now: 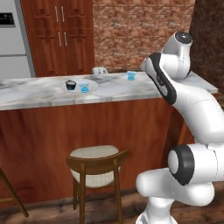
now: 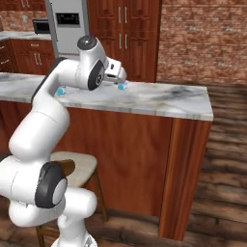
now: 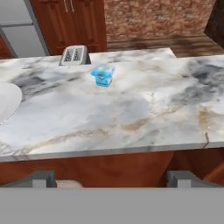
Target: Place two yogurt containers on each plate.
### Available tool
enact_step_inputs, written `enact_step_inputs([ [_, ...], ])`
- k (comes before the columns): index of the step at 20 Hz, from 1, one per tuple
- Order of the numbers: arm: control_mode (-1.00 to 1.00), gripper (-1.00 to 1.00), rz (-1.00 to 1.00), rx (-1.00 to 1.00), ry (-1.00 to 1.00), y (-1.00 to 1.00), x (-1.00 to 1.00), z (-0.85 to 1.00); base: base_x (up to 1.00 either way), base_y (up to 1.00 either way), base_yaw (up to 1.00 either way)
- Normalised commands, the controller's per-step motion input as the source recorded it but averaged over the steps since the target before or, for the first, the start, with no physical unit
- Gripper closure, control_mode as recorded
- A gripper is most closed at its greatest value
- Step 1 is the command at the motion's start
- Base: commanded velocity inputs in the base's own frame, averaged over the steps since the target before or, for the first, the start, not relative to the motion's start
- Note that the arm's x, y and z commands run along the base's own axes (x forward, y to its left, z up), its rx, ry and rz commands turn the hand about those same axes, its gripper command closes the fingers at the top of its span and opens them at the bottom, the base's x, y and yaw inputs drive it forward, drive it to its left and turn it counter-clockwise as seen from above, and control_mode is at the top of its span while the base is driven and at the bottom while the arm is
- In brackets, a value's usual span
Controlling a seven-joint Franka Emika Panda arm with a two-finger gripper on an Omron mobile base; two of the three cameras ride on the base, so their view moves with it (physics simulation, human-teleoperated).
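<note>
So you've got one yogurt [image 1: 84,88] on the plate [image 1: 94,88], the next cup [image 3: 103,75] sits ahead of your open, empty gripper [image 3: 111,178], most's left.

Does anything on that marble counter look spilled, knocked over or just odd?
Nothing looks spilled or damaged. One yogurt container stands upright alone on the bare marble counter, near a toaster. The pale plate holds another yogurt container plus a small black cup, the one mismatched item.
</note>
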Motion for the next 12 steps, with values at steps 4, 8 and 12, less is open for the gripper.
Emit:
enact_step_inputs([
  [4, -1.00, -1.00, 0.00, 0.00, 0.05, -0.01, 0.62, -0.10, 0.00, 0.00, 0.00],
  [8, -1.00, -1.00, 0.00, 0.00, 0.06, 0.00, 0.70, -0.20, 0.00, 0.00, 0.00],
  [12, -1.00, -1.00, 0.00, 0.00, 0.07, 0.00, 0.73, -0.19, 0.00, 0.00, 0.00],
])
